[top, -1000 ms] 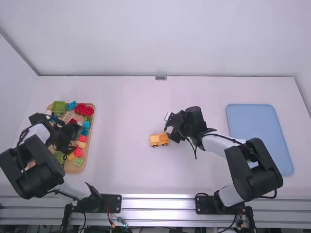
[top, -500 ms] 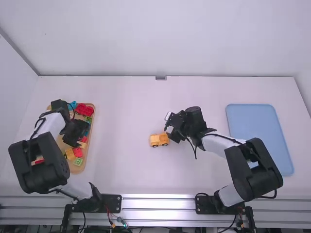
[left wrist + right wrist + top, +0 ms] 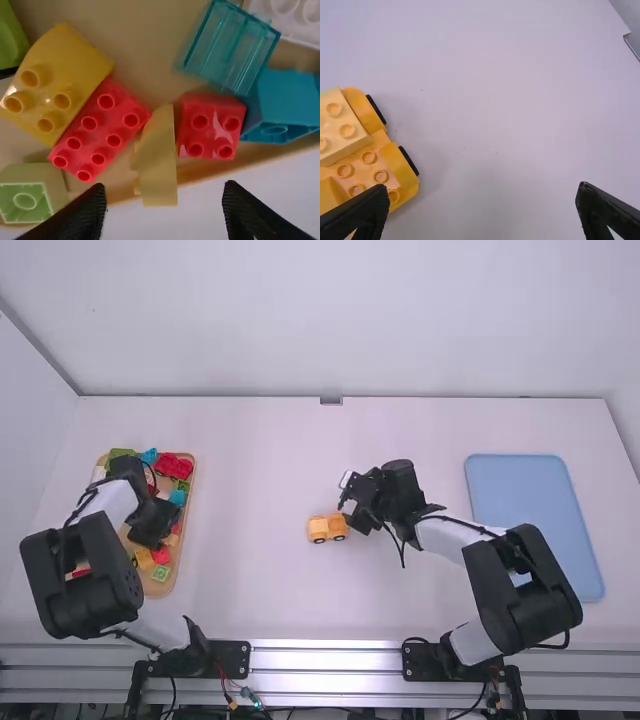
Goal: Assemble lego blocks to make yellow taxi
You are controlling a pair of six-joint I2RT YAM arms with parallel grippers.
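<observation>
1. The desk is the biggest thing here, white and flat.
2. The blue tray lies flat on the right side.
3. The wooden tray is on the left side, with lots of bright blocks in it.
4. The right end effector is just beside the toy car, its two fingers spread wide with nothing pinched.
5. The left end effector is over the wooden tray. Its fingers are about half open, and it isn't pinching anything.
6. The yellow toy car sits near the middle of the desk, black wheels down, with a paler block on top.
7. The curved yellow block is beside the long red block.
8. The small red block has four bumps.
9. The thin yellow block is between those two red ones.
</observation>
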